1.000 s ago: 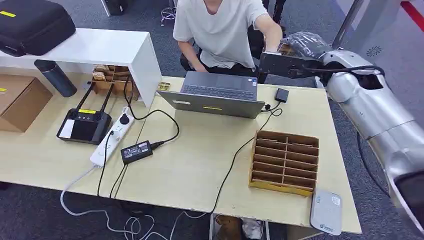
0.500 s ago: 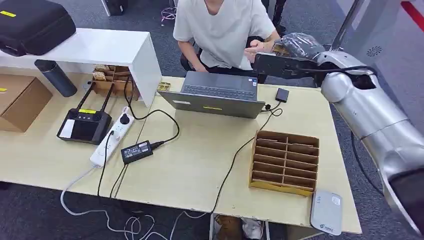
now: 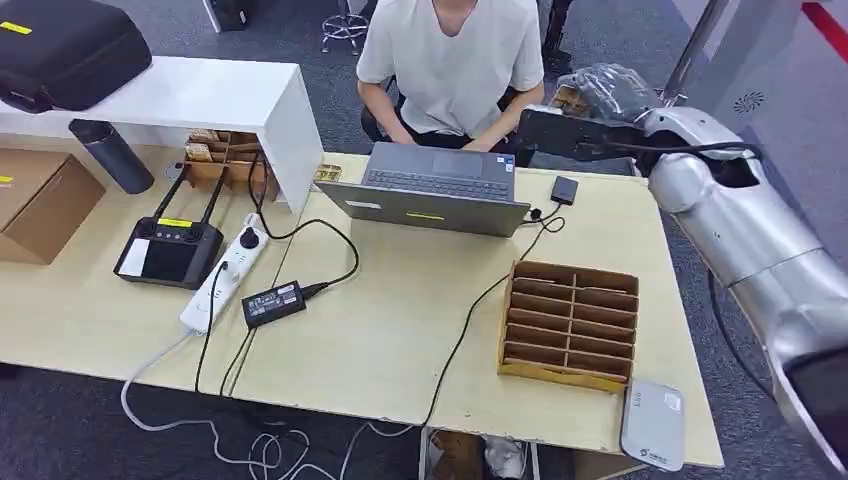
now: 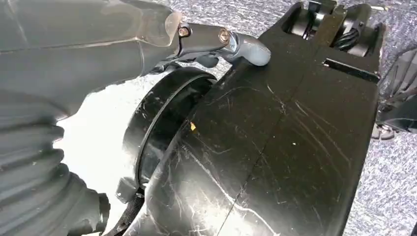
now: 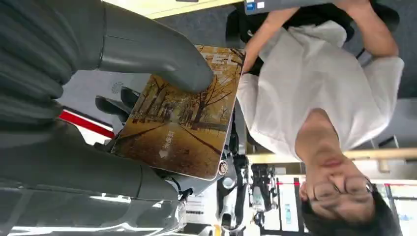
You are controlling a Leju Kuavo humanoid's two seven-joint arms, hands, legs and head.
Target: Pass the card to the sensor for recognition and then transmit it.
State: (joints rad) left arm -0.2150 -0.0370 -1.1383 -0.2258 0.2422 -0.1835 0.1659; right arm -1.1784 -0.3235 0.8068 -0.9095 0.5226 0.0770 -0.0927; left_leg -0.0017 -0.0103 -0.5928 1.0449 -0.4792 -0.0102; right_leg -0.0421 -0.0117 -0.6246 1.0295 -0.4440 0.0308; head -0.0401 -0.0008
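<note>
Card (image 5: 182,128) with an autumn tree-lined road printed on it sits in the right robot hand (image 5: 123,98), pinched between the thick grey thumb pressing on its printed face and the darker fingers (image 5: 110,105) behind it. In the head view the right robot hand (image 3: 560,135) is extended past the far edge of the tabletop (image 3: 400,330), above the space beside the open laptop (image 3: 435,190). A person in a white shirt (image 3: 450,60) sits just beyond the robot hand, both hands at the laptop. A small dark device (image 3: 564,190) lies on the tabletop just below the robot hand. A cardboard sorting tray (image 3: 570,325) with divided slots stands nearer the robot, well apart from the robot hand, and a grey reader (image 3: 652,425) lies at the near corner. The left robot hand (image 4: 59,147) shows its ribbed cover; whether its fingers are apart or curled cannot be told.
</note>
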